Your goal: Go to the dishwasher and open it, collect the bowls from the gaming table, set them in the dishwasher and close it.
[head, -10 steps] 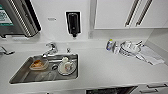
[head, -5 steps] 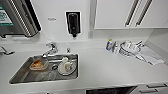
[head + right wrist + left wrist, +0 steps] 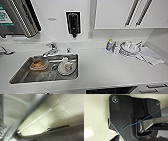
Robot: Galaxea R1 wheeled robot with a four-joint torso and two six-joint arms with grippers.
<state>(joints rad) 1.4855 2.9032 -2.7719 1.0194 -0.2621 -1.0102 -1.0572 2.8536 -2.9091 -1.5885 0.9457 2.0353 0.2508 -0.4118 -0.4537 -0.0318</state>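
In the head view I look down on a white counter (image 3: 107, 70) with a steel sink (image 3: 27, 75). Just under the counter's front edge runs a dark strip (image 3: 111, 90), in the spot of the dishwasher; its front is out of view. The left wrist view holds the robot's dark plate (image 3: 125, 112) with a thin blue wire (image 3: 144, 119) across it, over a pale speckled surface. Blurred pale surfaces and a grey bar (image 3: 25, 115) make up the right wrist view.
A tap (image 3: 51, 47) stands behind the sink, which holds a plate with a cup (image 3: 67, 67) and a tub of orange food (image 3: 38, 64). Stacked dishes (image 3: 128, 48), a bottle (image 3: 109, 45) and a cloth (image 3: 150, 56) lie at the right. Above are a soap dispenser (image 3: 73, 23) and white cupboards (image 3: 112, 13).
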